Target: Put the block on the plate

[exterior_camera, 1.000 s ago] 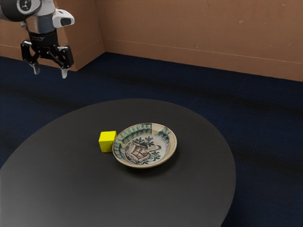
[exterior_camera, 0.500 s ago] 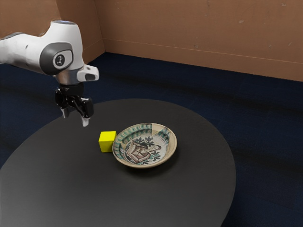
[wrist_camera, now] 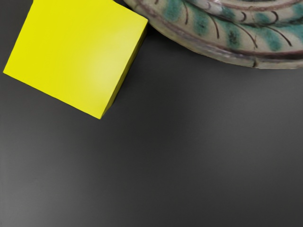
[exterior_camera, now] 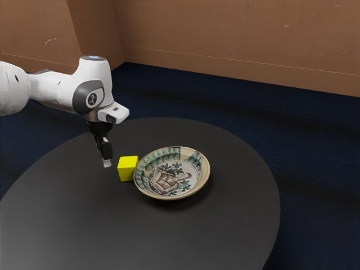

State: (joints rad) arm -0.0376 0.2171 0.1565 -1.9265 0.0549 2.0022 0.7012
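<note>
Zero blocks on the plate so far, so I'd call this the approach stage. The bright yellow cube-shaped block point(exterior_camera: 127, 169) is sitting on the round dark grey table point(exterior_camera: 67, 219), right beside the rim of the round patterned ceramic plate point(exterior_camera: 171, 177); can't tell if they actually touch. My black two-finger gripper point(exterior_camera: 107, 163) is near the block, off to the exterior view's left, and honestly I can't tell if it's open or closed. Grasp, lift and set-down are all left. Headcount: one block, one plate, one table, one gripper.
</note>
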